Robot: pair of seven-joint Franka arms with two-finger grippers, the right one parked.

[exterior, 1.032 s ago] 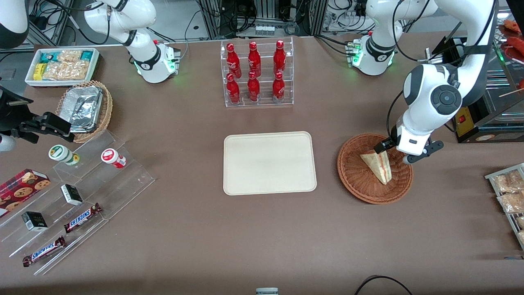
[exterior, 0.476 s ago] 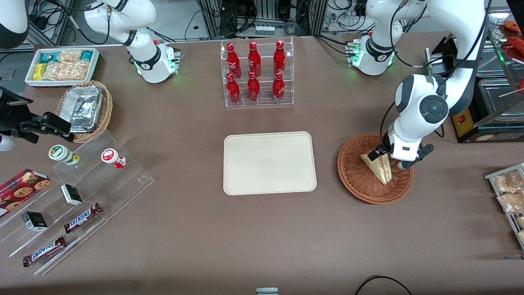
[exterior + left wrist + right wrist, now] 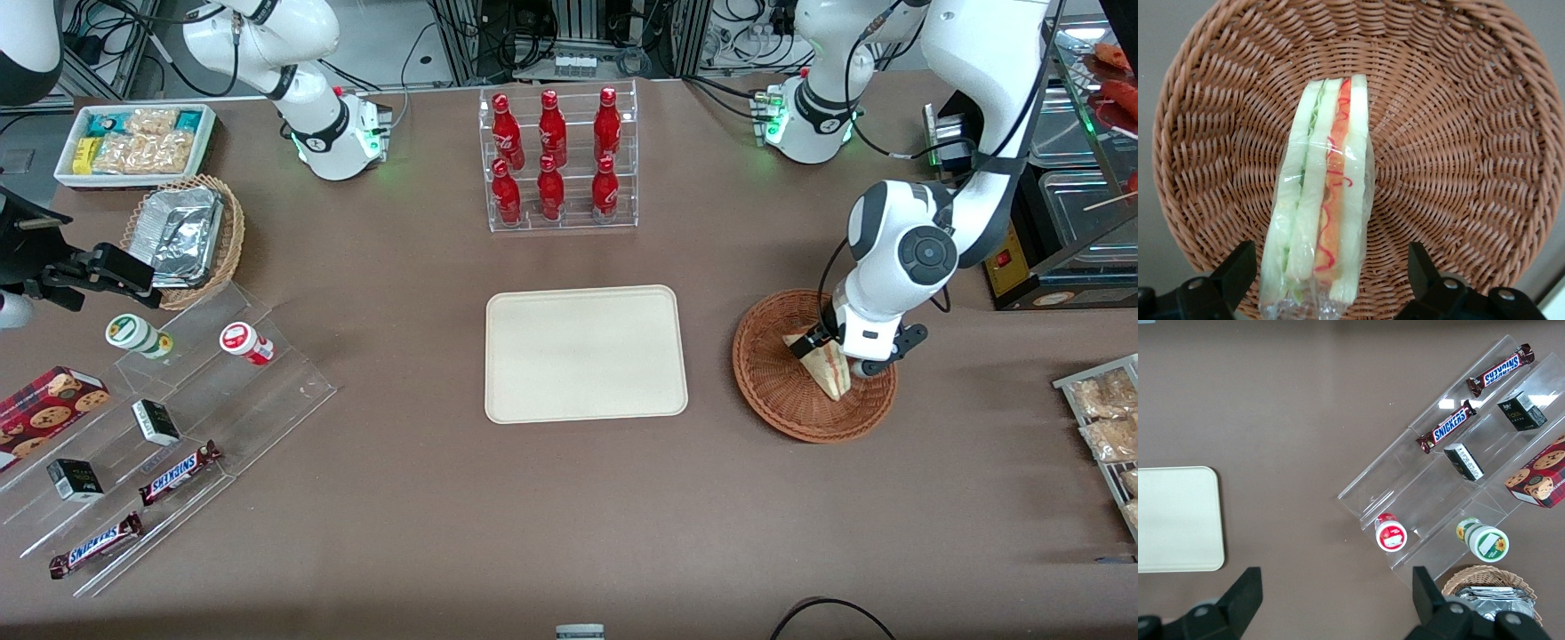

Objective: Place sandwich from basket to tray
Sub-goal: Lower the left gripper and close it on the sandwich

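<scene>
The wrapped sandwich is seen lying in the wicker basket, between the gripper's spread, non-touching fingers.

The left arm's wrist housing is covering the gripper in the front view, along with the upper part of the sandwich beneath it. In the left wrist view, the picture's edge is cutting off the sandwich's end between the two fingers, and the wicker basket's rim is also running out of frame.
</scene>
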